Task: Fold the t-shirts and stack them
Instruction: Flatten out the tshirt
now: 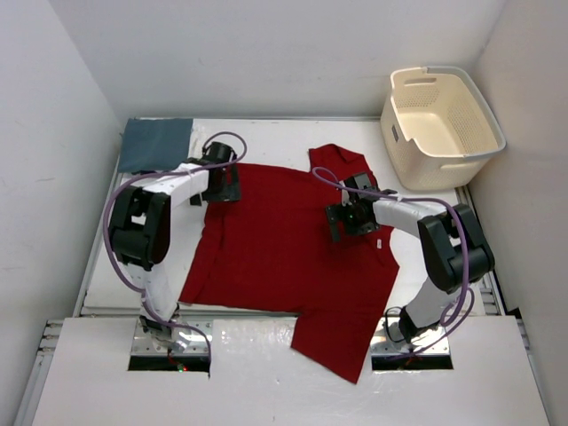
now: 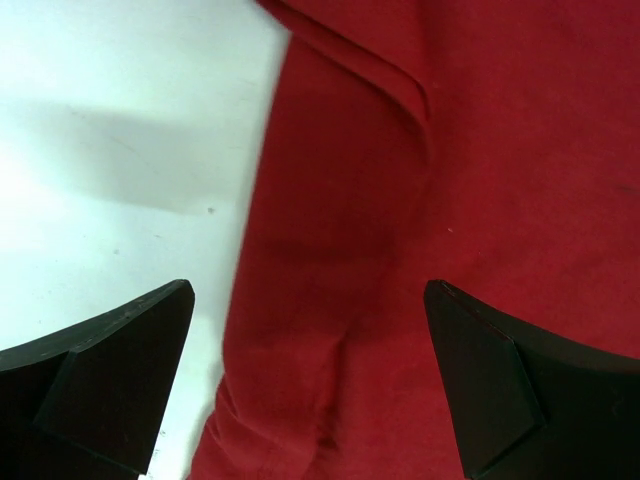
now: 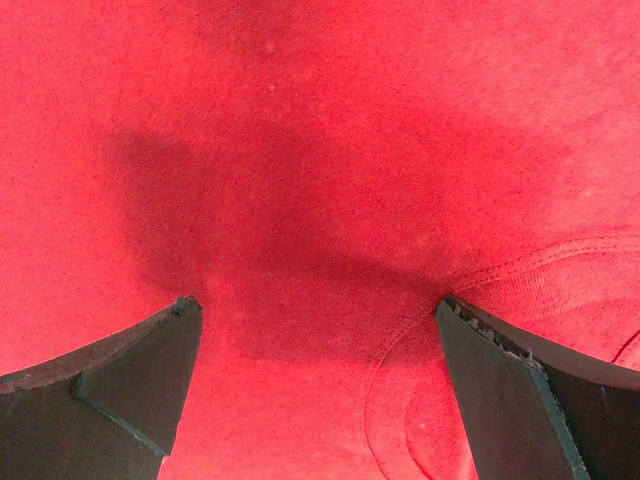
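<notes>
Red shirt [image 1: 275, 253]: spread open over the middle of the white counter [image 1: 266, 133], between the two arms. One flap reaches toward the far edge, and the near corner lies out over the white panel between the arm bases.
Red shirt, surface: mostly flat. The left wrist view shows a raised fold slanting across the cloth near the top of the frame.
Blue-grey shirt [image 1: 156, 144]: a flat folded rectangle at the far left corner of the counter, apart from the red shirt and just beyond the left arm [image 1: 146, 222].
Left jaws: spread wide, gripping nothing. They are over the far left edge of the red shirt, with one tip above bare counter and the other above red cloth.
Left jaws, contact: cannot tell whether the tips touch the cloth.
Right jaws: spread wide, gripping nothing, with both tips over red cloth on the right part of the shirt.
Right wrist view: cloth fills the frame. A curved stitched seam lies beside the right tip, and a shadow falls between the tips.
Right arm [image 1: 448, 248]: bent in from the right edge, with its wrist out over the shirt.
Basket [image 1: 417, 155]: cream perforated plastic, at the far right corner, well apart from the blue-grey shirt and near the red shirt's far flap without touching it.
</notes>
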Robot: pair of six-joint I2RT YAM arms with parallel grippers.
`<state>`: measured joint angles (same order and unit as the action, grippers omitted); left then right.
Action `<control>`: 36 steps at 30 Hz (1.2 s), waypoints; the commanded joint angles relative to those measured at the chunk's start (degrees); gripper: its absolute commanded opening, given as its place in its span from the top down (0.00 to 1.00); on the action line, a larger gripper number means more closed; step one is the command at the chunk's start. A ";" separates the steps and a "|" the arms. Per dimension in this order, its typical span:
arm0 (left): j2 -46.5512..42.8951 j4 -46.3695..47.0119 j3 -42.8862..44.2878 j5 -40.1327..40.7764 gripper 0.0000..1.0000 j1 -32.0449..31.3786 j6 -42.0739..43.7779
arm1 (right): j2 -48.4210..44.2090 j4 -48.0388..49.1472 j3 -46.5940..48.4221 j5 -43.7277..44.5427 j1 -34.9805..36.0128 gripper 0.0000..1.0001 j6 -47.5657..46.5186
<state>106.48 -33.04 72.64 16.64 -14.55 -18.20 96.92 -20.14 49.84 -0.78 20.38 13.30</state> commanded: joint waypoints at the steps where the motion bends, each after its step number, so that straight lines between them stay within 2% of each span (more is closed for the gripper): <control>1: -0.22 -1.85 -1.09 3.03 0.00 -0.66 0.36 | 2.92 0.01 -1.07 2.97 -1.65 0.01 0.76; 4: 0.31 -1.77 -3.46 4.10 0.00 -0.57 -0.88 | 2.92 -0.51 0.25 3.94 -3.76 0.01 0.85; 12: 1.28 -5.98 -2.15 10.86 0.00 0.66 -2.54 | 3.45 -2.09 3.24 5.52 -9.74 0.01 0.06; 19: 1.90 -12.22 0.31 18.33 0.00 8.28 -7.38 | 4.94 -3.76 5.96 7.19 -11.77 0.01 -0.91; 23: -2.05 -11.70 0.13 15.45 0.00 14.36 -8.43 | 5.03 -3.50 6.41 6.75 -12.21 0.01 -0.73; 25: -1.63 -11.44 1.09 15.86 0.00 15.95 -8.08 | 5.64 -3.41 6.49 6.58 -12.21 0.01 -0.73; 30: 4.00 -19.60 7.94 22.38 0.00 19.54 -13.00 | 4.94 -3.41 6.06 6.84 -12.21 0.01 -0.64; 33: 3.22 -19.61 10.58 18.35 0.00 22.80 -14.06 | 3.80 -3.41 6.49 5.97 -12.21 0.01 -1.43; 36: -3.97 -11.55 8.58 9.84 0.00 20.36 -8.10 | 1.78 -2.62 6.76 2.45 -12.21 0.01 -3.54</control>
<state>109.19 -49.04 80.90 32.42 6.52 -29.08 101.23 -23.05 55.27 2.55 8.73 12.29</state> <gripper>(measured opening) 0.997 0.993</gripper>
